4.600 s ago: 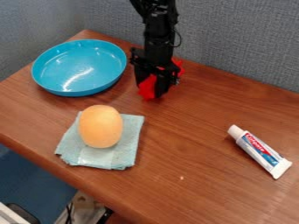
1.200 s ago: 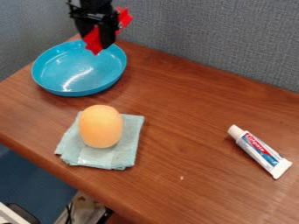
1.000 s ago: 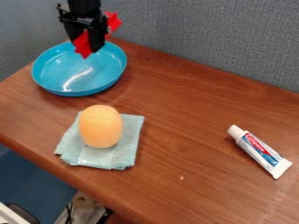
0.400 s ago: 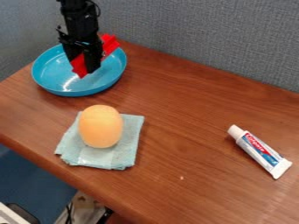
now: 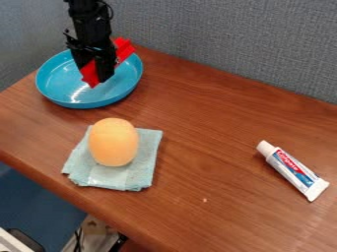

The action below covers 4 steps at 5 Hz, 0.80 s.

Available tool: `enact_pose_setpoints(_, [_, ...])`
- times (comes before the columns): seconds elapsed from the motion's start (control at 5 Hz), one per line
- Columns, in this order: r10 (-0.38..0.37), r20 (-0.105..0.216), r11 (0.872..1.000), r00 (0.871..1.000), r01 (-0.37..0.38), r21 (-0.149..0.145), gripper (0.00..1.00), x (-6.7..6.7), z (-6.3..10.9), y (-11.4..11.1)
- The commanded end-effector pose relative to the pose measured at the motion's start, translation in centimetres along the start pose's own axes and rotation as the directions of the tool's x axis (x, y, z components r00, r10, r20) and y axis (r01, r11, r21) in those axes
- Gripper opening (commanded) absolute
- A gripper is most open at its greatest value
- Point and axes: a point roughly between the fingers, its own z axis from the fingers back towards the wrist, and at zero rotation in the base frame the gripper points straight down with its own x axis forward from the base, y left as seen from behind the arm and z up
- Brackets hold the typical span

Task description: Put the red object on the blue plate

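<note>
1. The claw (image 5: 94, 71) hangs straight down over the blue plate (image 5: 59, 91), which sits near the table's (image 5: 211, 118) back left corner. Its jaws are clamped tight on the red object (image 5: 121, 49).

2. The red object is gripped low down. Its upper end sticks out up and to the right of the claw, and a little red shows at the fingertips, inside the plate's bowl. Whether its lower end touches the plate floor cannot be told from this view.

3. Handling, as a judgement: the block looks rigid, smooth and light, so it will not bend or crush in the grip. Its plain faces may slide between the fingers if it is tilted. The best hold is across the two long flat faces near the middle; the present off-centre hold leaves one end free to swing.

4. The plate is glossy with a raised rim. A smooth block let go at a slant could skid across the bowl, but the rim should contain it.

5. The task looks nearly done: what is left is to let go and lift clear.

6. An orange egg-shaped thing (image 5: 112, 142) rests on a pale cloth (image 5: 145, 162) near the front edge, and a toothpaste tube (image 5: 291, 168) lies towards the right edge, both well apart from the plate.
</note>
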Motion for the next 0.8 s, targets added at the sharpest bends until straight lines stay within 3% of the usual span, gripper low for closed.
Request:
enact_pose_setpoints(0.0, [-0.008,0.057,0.999,0.998,0.006,0.035,0.0,0.85,2.03,-0.01])
enact_pose_setpoints(0.6, [-0.001,0.063,0.999,0.998,-0.002,0.037,0.0,1.24,1.96,-0.04])
